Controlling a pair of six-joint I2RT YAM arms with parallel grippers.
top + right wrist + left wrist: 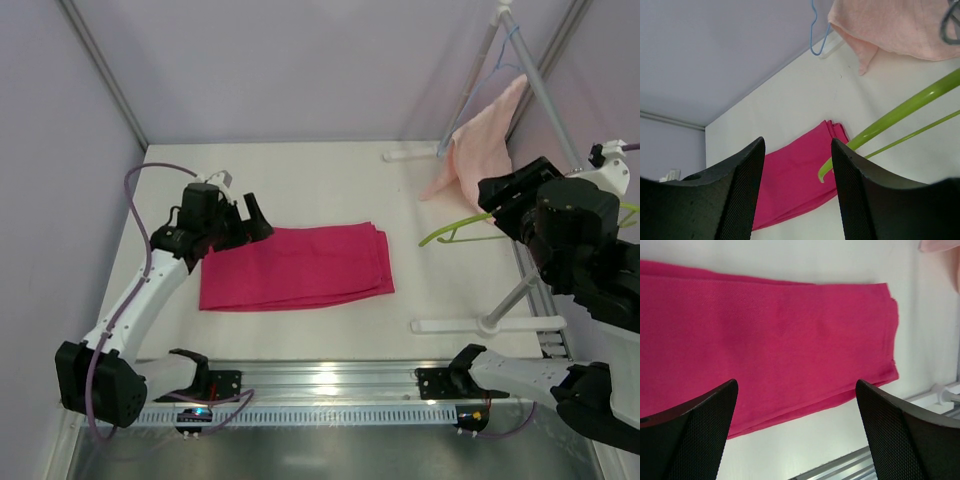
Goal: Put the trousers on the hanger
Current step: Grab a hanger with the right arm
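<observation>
Top external: trousers (295, 266) flat; hanger (460, 228) apart

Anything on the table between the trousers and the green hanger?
Nothing: bare white table between the trousers and the hanger, clearest in the top view.

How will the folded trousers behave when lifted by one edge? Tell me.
The trousers are probably floppy: thin cloth lying flat in stacked layers, so they would likely sag and unfold. They look light for their spread. Pushed on the smooth white table, they may bunch rather than slide.
</observation>
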